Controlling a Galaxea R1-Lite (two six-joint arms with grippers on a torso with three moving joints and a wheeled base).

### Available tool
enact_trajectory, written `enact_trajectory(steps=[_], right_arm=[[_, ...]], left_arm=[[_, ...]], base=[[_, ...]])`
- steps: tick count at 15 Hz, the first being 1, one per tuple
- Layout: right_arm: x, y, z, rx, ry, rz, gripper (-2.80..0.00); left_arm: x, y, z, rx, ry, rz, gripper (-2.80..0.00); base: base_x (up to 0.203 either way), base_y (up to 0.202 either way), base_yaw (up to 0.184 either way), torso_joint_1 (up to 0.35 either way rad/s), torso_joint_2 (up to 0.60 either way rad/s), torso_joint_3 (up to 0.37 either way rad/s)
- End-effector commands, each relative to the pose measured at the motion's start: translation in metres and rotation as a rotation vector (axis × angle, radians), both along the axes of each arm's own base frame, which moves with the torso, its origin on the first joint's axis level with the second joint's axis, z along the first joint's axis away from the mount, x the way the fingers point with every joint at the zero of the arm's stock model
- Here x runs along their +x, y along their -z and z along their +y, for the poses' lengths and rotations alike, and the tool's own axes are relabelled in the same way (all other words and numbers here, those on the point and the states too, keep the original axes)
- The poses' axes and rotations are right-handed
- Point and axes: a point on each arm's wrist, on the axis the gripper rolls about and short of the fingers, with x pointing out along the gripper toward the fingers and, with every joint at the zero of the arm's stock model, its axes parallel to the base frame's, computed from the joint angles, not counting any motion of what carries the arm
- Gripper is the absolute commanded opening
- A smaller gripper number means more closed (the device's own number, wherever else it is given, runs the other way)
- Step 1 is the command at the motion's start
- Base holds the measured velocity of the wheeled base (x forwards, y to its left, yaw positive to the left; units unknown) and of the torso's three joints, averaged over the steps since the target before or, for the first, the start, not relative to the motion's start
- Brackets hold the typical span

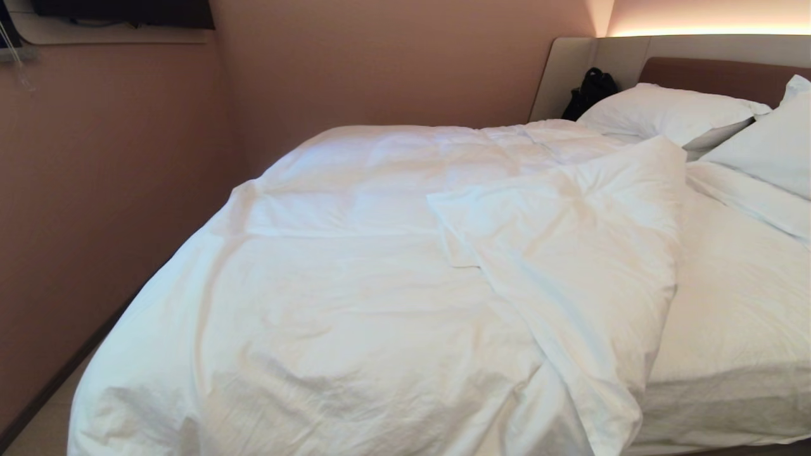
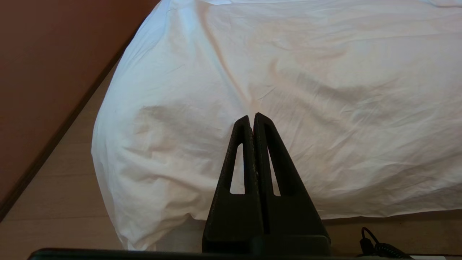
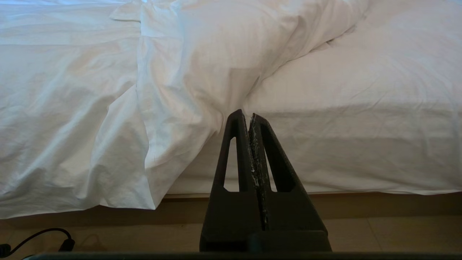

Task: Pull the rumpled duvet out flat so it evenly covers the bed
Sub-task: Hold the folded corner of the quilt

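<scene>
- Covering the left and middle of the bed, the duvet lies wrinkled, its near left corner hanging over the foot edge toward the floor.
- Left gripper — held before the near side of the bed, level with the draped duvet corner; jaws pressed together, nothing between them.
- Duvet's right portion — a flap folded back over itself, running from near the pillows down to the near side edge, where its lower end hangs over the mattress side.
- Right gripper — held before the near side edge, just beside the hanging end of the folded flap; jaws pressed together, nothing pinched.
- Right of the flap, the fitted sheet is uncovered from the pillows to the near side edge.
- Two white pillows rest at the padded headboard; a black bag sits in the corner beside them.
- A black cable lies on the floor below the duvet's edge.
</scene>
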Motion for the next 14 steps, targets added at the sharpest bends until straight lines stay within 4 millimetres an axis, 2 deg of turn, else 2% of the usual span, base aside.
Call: enact_trajectory(steps=[1, 11, 14], right_arm=[[0.0, 0.0, 0.0, -0.002, -0.001, 0.001, -2.8], [0.0, -0.001, 0.0, -0.024, -0.003, 0.001, -2.8], [-0.003, -0.01, 0.0, -0.027, -0.009, -0.024, -2.8]], left_arm=[[0.0, 0.0, 0.0, 0.0, 0.0, 0.0, -2.8], [0.0, 0.0, 0.0, 0.0, 0.0, 0.0, -2.8], [0.0, 0.0, 0.0, 0.0, 0.0, 0.0, -2.8]], base=[[0.0, 0.0, 0.0, 0.0, 0.0, 0.0], [0.0, 0.0, 0.0, 0.0, 0.0, 0.0], [0.0, 0.0, 0.0, 0.0, 0.0, 0.0]])
